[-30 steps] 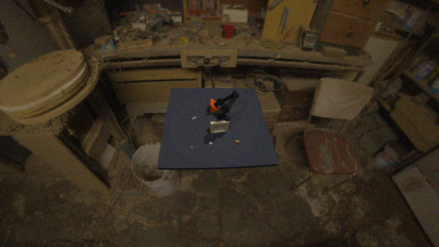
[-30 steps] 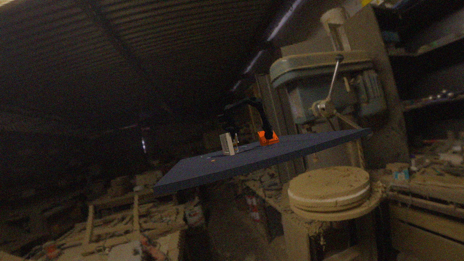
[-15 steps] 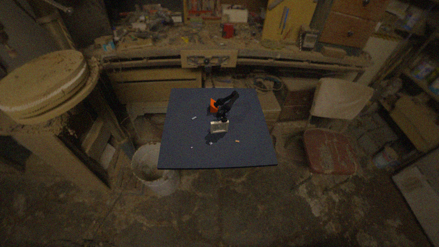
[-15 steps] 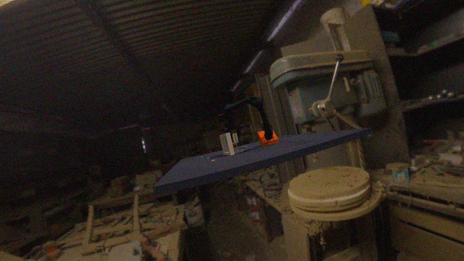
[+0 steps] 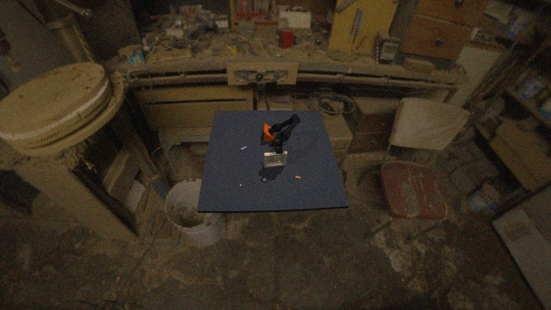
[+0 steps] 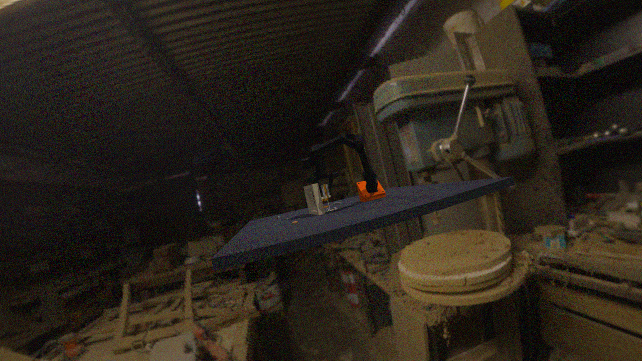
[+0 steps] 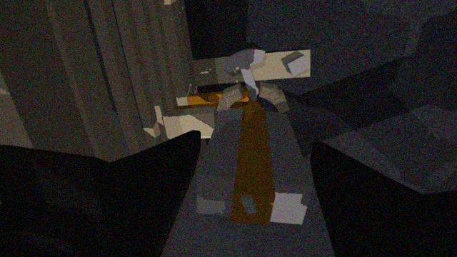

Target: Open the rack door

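The pale rack frame (image 5: 275, 163) (image 6: 310, 197) stands upright on the dark blue table; its ribbed side (image 7: 71, 71) fills the left of the wrist view. A pale bar (image 7: 271, 66) and an orange strip (image 7: 200, 100) reach out from the rack in the wrist view. A grey handle-like part (image 7: 238, 61) shows just beyond my fingertips. How far the handle is turned and how wide the door stands cannot be told. My gripper (image 5: 279, 148) (image 6: 318, 176) (image 7: 255, 144) is open, at the arm's side of the rack, close to these parts; whether it touches them is unclear.
The table (image 5: 231, 127) has its front edge beyond the rack. The arm's orange base (image 5: 266, 132) (image 6: 370, 190) is behind the rack. Several small loose pieces lie about: a light bar (image 5: 243, 147), an orange block (image 5: 297, 177) (image 6: 295, 221) and a grey square (image 5: 264, 179).
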Controlling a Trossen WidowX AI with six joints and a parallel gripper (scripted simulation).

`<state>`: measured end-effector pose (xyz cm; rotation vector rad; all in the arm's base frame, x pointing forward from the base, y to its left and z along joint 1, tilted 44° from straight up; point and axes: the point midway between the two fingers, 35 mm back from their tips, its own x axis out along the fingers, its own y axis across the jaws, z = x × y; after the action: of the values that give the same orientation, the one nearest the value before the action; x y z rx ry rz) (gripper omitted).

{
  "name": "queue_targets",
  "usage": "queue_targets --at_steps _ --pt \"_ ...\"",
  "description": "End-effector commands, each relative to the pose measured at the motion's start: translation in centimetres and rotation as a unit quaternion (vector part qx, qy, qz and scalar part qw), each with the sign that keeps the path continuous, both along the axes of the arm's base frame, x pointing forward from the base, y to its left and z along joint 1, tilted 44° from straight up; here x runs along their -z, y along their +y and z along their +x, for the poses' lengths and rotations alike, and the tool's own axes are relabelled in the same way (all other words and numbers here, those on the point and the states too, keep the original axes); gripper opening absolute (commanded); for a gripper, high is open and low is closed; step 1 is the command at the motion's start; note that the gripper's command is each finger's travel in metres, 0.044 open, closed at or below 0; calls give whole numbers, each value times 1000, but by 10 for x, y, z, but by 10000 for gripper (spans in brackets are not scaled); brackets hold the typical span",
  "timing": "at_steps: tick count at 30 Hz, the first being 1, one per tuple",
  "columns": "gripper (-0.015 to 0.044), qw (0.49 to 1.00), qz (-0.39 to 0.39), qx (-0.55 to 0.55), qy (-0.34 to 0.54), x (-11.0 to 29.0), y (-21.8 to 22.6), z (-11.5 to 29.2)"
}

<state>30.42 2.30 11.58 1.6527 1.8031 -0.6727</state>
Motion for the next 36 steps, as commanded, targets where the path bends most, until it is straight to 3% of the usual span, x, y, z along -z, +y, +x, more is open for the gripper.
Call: queue_targets --at_steps 1,36 --pt "253 1000 1 3 3 2 1 2" --pt "21 1000 1 3 3 2 1 2"
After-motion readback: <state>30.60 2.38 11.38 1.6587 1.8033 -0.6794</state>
